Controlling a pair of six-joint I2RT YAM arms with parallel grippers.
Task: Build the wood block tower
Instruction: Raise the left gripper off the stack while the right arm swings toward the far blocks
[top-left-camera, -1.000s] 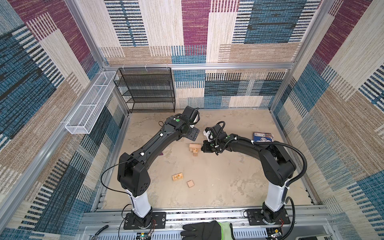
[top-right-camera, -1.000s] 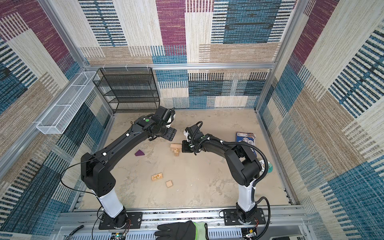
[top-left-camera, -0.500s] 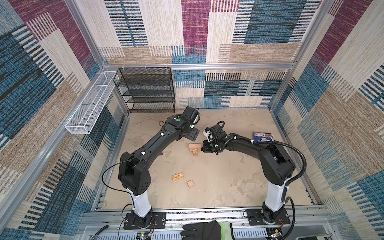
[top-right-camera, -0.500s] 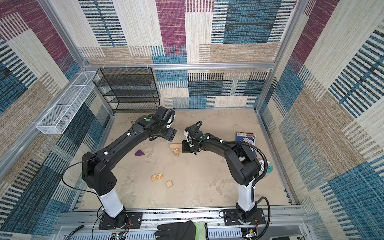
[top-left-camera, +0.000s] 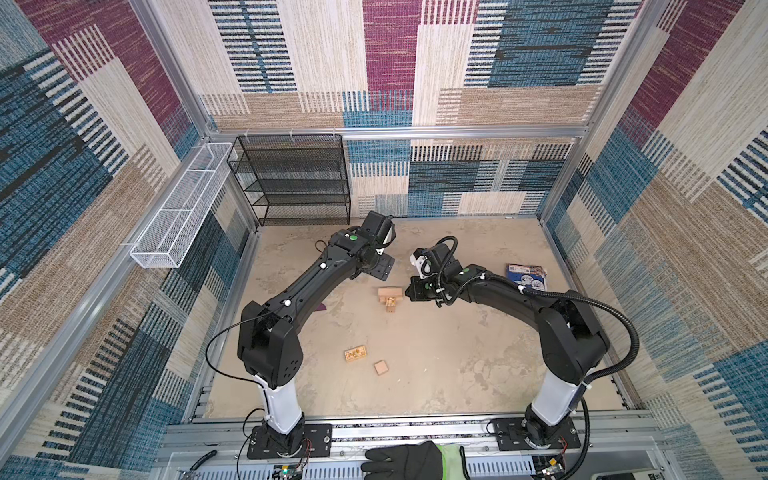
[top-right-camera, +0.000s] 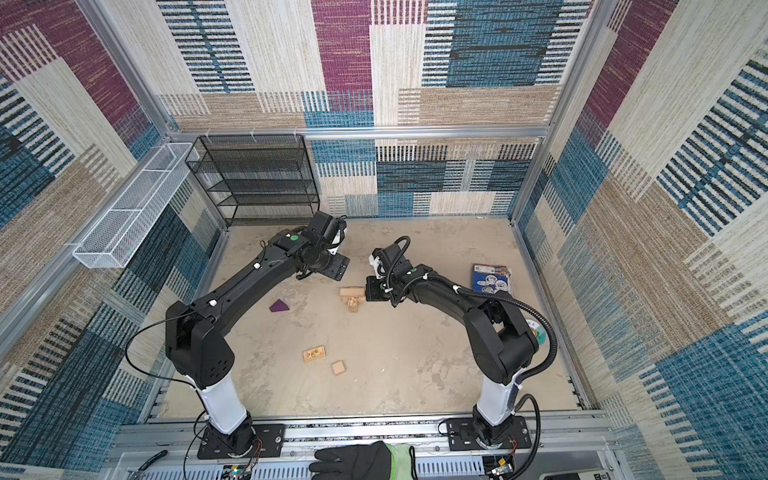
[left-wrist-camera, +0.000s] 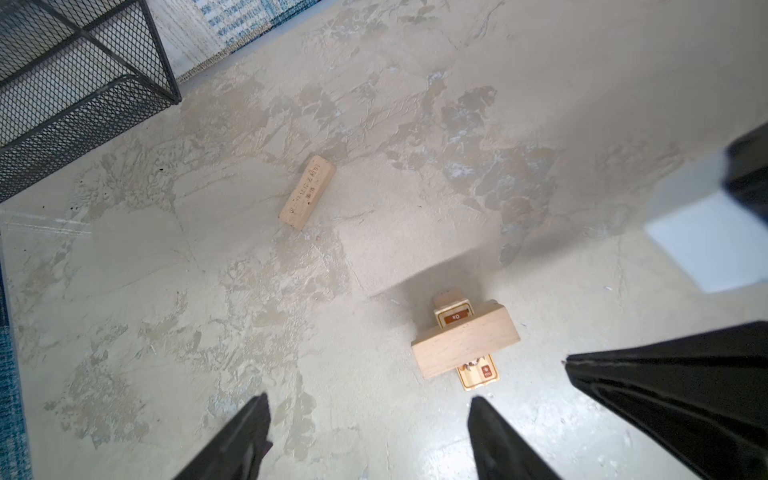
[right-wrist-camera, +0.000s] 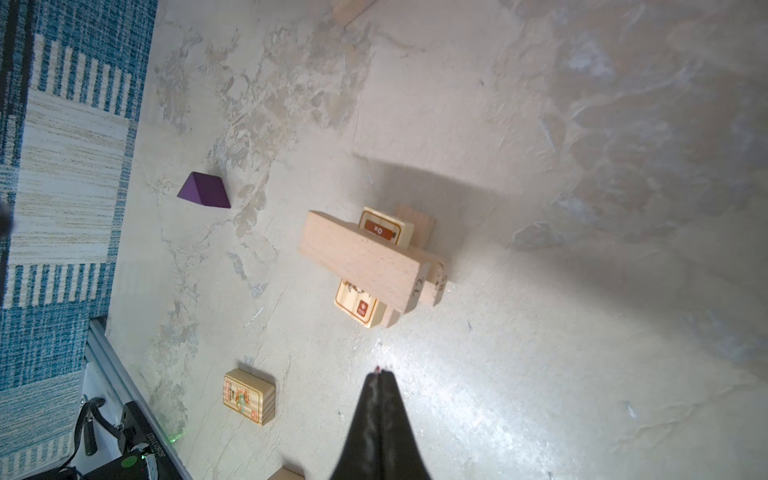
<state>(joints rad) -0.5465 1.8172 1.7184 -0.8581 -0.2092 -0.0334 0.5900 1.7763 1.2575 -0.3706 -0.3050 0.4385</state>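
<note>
Purple wedge (top-right-camera: 279, 306) lies apart from tower (top-right-camera: 352, 296) | left hand (left-wrist-camera: 370, 399) apart | right hand (right-wrist-camera: 380, 376) together

The tower (top-left-camera: 390, 297) stands as a low crosswise stack, a plain brick (left-wrist-camera: 465, 338) topping an orange-printed brick (left-wrist-camera: 454, 316). The purple wedge (top-right-camera: 279, 306) lies at its nine o'clock; a loose printed brick (top-left-camera: 355, 354) and a cube (top-left-camera: 381, 368) near six o'clock.

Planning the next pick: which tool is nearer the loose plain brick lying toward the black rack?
Left. The left tool hangs open with the brick just ahead of it. The right tool, shut, sits with the tower between it and the brick.
</note>
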